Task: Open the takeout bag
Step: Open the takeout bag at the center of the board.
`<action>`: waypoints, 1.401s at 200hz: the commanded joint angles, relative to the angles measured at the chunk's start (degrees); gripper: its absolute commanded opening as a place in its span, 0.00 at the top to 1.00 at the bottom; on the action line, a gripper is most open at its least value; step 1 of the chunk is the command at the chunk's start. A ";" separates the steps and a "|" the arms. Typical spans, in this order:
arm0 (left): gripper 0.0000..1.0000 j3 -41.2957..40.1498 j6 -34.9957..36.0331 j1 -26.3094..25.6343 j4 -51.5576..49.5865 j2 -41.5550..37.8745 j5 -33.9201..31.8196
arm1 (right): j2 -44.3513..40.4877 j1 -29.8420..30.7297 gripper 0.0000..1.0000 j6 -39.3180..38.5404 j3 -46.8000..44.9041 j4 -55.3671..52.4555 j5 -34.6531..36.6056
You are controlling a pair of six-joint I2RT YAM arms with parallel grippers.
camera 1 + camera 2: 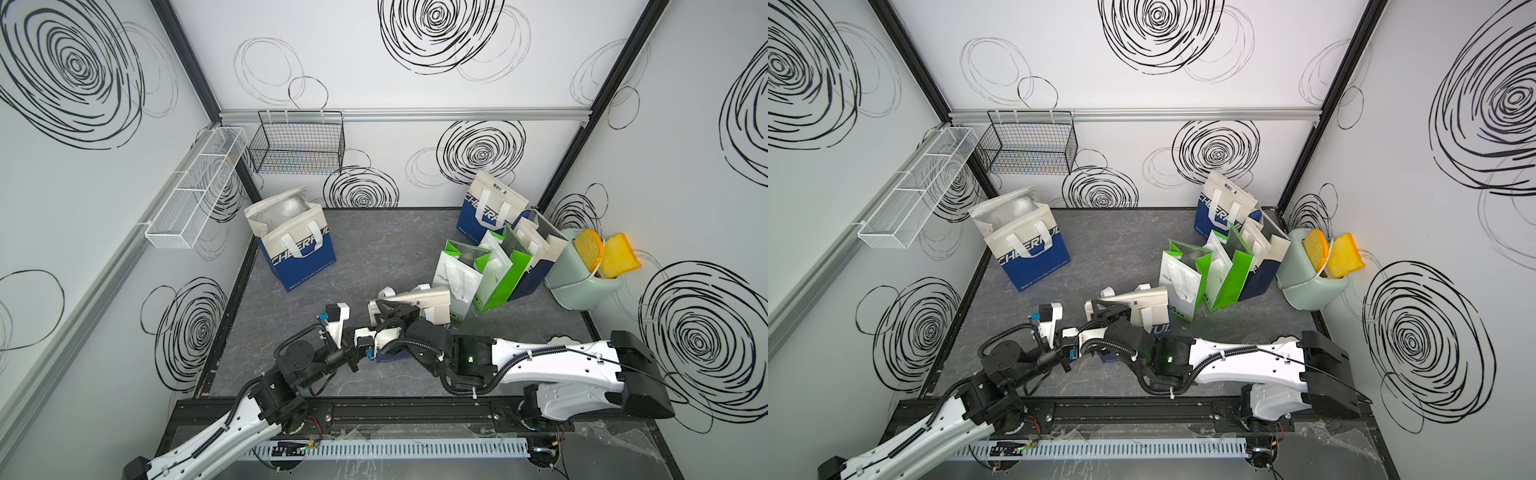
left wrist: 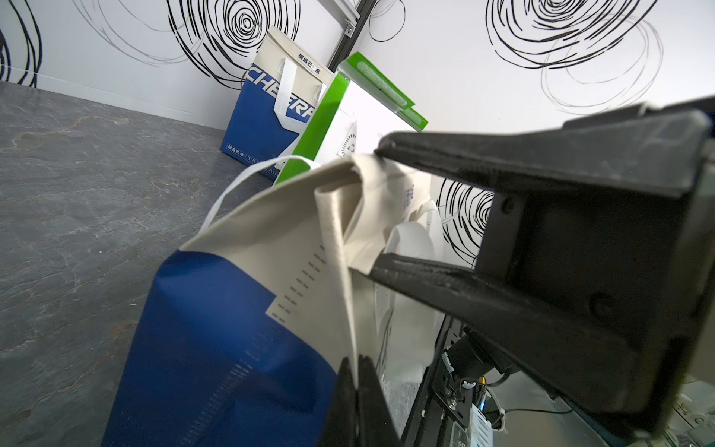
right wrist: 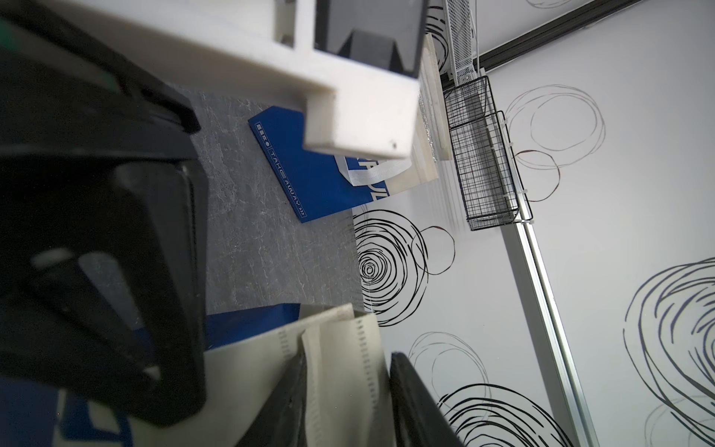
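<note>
Arms (image 1: pixel 291 365) (image 1: pixel 540 361) angled inward, left gripper (image 2: pixel 355 373) pinching takeout bag (image 2: pixel 232 329) edge.

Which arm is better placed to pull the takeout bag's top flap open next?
Likely the right. The right gripper has open jaws astride the cream top flap, while the left gripper is shut on a side edge of the takeout bag, anchoring it.
</note>
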 commanded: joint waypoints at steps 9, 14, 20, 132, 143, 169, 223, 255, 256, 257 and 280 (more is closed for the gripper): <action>1.00 -0.07 0.03 -0.99 0.99 -0.18 2.01 | -1.73 -0.98 0.80 1.59 0.00 1.07 2.00; 1.00 0.03 0.03 -0.99 0.92 -0.12 2.08 | -1.78 -1.07 0.82 1.92 0.24 0.59 1.86; 1.00 0.14 0.03 -1.04 0.77 -0.04 2.17 | -1.74 -1.08 0.83 2.29 0.55 -0.15 1.66; 1.00 0.23 0.11 -1.58 -0.05 -0.21 0.96 | -2.17 -2.13 0.69 8.05 1.35 -3.73 -3.56; 1.00 0.25 0.11 -1.63 -0.07 -0.33 0.98 | -2.17 -2.22 0.69 8.71 1.73 -4.64 -4.04; 1.00 0.27 0.11 -1.77 -0.18 -0.42 0.78 | -2.75 -2.23 0.68 9.01 1.85 -4.87 -4.06; 1.00 0.24 0.11 -1.73 -0.32 -0.37 0.42 | -8.44 -2.23 0.49 5.14 -3.12 -2.12 -9.70; 1.00 0.31 0.11 -1.76 -0.27 -0.18 0.48 | -10.09 -2.25 0.57 2.59 -4.07 -2.28 -15.27; 1.00 0.31 0.11 -1.78 -0.30 -0.18 0.49 | -10.04 -2.28 0.57 2.50 -4.18 -2.24 -15.35; 1.00 0.31 0.11 -1.79 -0.26 -0.18 0.49 | -10.06 -2.30 0.57 2.41 -4.24 -2.22 -15.47; 1.00 0.32 0.20 -1.73 -0.42 -0.32 0.39 | -7.98 -2.54 0.65 2.14 -2.39 -3.95 -16.44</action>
